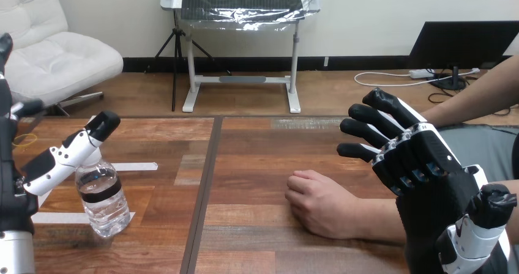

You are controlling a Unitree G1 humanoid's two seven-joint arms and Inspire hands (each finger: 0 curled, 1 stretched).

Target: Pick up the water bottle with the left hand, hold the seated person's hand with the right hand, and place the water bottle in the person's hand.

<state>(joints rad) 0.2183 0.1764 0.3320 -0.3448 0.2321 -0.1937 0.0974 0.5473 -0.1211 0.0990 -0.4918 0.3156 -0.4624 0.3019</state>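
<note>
A clear water bottle (103, 196) with a dark label band stands upright on the table's left part. My left hand (58, 156) is at the left edge, fingers straight and open; one finger reaches over the bottle's top without curling round it. The person's hand (321, 203) rests as a loose fist on the table, right of centre, with the forearm running off to the right. My right hand (422, 170) hovers open above that forearm, fingers spread and pointing left, apart from the person's hand.
Strips of white tape (131, 166) lie on the wooden table (245, 164) near the bottle. A dark seam (205, 182) runs down the table's middle. The person's other arm (483, 93) shows at the upper right.
</note>
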